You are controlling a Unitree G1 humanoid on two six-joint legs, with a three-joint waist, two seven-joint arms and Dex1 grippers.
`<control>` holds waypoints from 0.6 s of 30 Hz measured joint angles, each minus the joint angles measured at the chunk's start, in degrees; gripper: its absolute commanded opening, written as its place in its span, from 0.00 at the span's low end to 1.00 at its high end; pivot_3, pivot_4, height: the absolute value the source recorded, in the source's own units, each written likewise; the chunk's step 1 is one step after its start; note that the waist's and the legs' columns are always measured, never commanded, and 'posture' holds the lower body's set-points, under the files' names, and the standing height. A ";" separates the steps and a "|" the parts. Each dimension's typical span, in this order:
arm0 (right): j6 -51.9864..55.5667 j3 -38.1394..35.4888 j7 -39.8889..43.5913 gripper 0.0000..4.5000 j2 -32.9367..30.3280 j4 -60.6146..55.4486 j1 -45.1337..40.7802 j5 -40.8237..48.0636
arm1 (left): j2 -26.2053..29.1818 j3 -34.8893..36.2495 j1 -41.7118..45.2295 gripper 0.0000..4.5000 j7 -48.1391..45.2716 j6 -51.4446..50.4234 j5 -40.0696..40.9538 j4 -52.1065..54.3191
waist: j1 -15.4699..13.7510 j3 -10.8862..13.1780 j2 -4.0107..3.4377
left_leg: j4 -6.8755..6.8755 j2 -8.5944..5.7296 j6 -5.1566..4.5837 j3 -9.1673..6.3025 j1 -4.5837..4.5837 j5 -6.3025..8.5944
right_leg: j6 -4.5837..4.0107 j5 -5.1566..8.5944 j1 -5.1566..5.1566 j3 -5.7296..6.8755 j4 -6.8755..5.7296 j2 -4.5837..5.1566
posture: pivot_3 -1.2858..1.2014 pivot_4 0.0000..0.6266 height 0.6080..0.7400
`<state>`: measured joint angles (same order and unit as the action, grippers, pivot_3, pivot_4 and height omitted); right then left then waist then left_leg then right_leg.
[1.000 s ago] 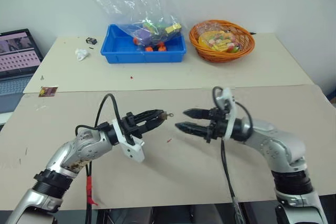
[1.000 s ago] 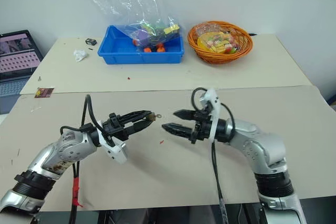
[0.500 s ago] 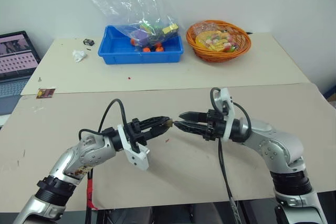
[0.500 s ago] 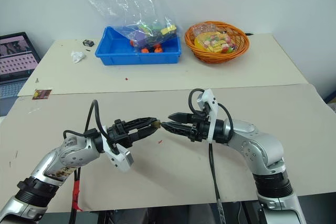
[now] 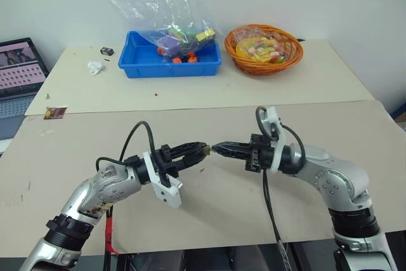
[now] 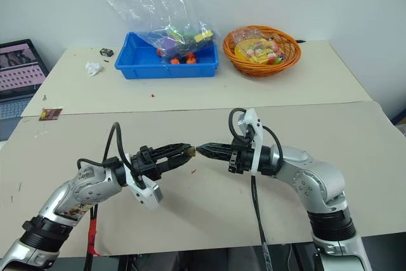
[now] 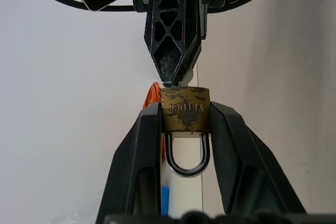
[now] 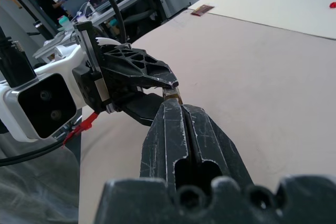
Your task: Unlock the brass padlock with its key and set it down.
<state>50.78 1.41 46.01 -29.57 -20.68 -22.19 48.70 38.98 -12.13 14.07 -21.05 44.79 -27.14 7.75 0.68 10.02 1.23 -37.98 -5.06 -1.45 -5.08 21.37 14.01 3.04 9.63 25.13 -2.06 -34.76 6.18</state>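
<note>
Black fingers of the right end effector (image 5: 216,149) were pinched shut at the key end of the brass padlock (image 7: 186,109), tip to tip with the left end effector (image 5: 202,148), which clamped its body, shackle pointing back, above the desk (image 5: 209,93).

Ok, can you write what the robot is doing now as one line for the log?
left fingers: clamped on brass padlock | right gripper: shut at padlock's key end | key: hidden | padlock: held above table, shackle closed
</note>
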 measured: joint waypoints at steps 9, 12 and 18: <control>12.92 -3.48 -2.62 0.00 -2.23 1.80 -2.00 9.96 | -0.98 2.03 3.73 0.18 9.27 9.42 -14.58 -2.34 | -0.01 0.00 0.04 | 0.00 0.03 -0.02 0.09 0.00 0.02 | -0.04 -0.02 0.00 -0.02 0.03 0.01 | 0.52 0.24 1.00; 17.52 -5.41 -5.48 0.00 -0.79 4.04 -2.22 14.41 | -1.10 2.29 3.85 0.18 11.28 10.58 -16.81 -2.80 | -0.04 0.00 0.04 | 0.00 0.03 -0.03 0.13 -0.01 0.02 | -0.04 -0.02 0.01 -0.06 -0.02 0.03 | 0.52 0.24 1.00; 19.45 -6.12 -7.75 0.00 -0.87 3.61 -3.37 16.02 | -1.55 2.91 3.82 0.18 13.47 11.16 -18.47 -3.06 | 0.00 0.00 0.04 | 0.00 0.03 -0.03 0.16 -0.02 0.02 | 0.00 0.00 0.02 -0.06 -0.04 0.02 | 0.52 0.24 1.00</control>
<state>70.23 -4.71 38.26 -30.44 -17.06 -25.56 64.72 37.43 -9.22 17.90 -7.58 55.95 -45.61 4.68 0.68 10.02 1.27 -37.98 -5.04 -1.48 -4.91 21.35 14.02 3.04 9.63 25.15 -2.12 -34.80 6.21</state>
